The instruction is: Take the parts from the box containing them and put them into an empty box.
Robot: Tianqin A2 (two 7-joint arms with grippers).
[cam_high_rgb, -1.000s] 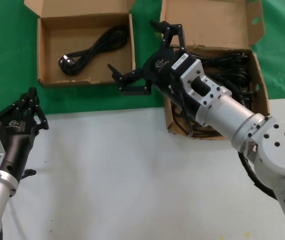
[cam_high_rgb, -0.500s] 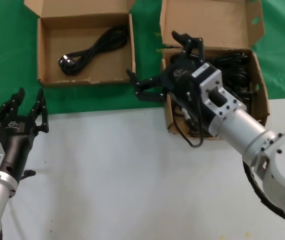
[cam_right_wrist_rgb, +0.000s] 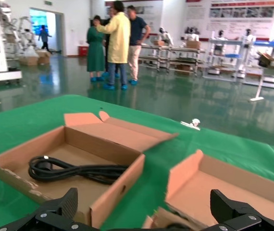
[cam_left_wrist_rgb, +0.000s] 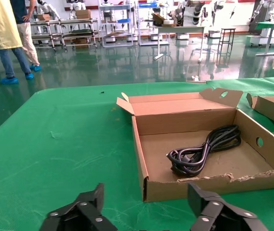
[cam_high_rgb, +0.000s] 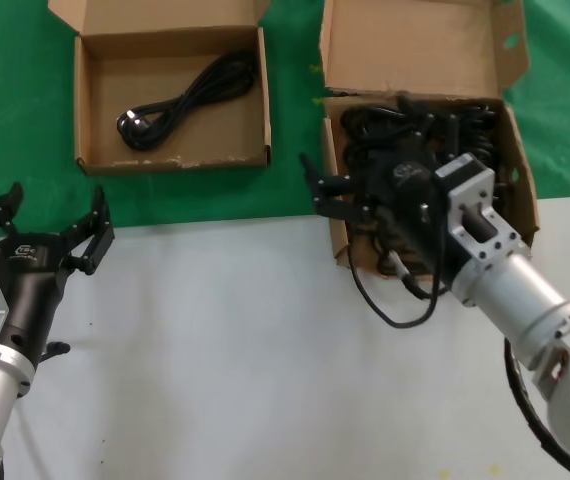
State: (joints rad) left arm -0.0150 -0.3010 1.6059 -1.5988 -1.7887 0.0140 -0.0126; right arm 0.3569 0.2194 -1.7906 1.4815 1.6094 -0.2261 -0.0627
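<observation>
The long deep box [cam_high_rgb: 522, 178] at the back right, big lid flap up, holds a heap of black power cords [cam_high_rgb: 470, 135]. My right gripper [cam_high_rgb: 357, 160] hangs open over that box's back left part, nothing between its fingers. The wide shallow box [cam_high_rgb: 170, 160] at the back left has one looped cord [cam_high_rgb: 180, 100] lying in it. My left gripper [cam_high_rgb: 55, 200] is open and empty at the near left, short of that box. The left wrist view shows this gripper [cam_left_wrist_rgb: 144, 202] before the wide box [cam_left_wrist_rgb: 214, 183] and its cord [cam_left_wrist_rgb: 202, 154]. In the right wrist view the right gripper [cam_right_wrist_rgb: 144, 207] spans both boxes' edges.
Both boxes stand on a green cloth [cam_high_rgb: 295, 120] with a narrow gap between them. The white table [cam_high_rgb: 265, 350] fills the near half. People and racks stand far behind in the wrist views.
My right gripper has swung from the gap between the boxes to over the full box, still open. My left gripper has gone from shut to open.
</observation>
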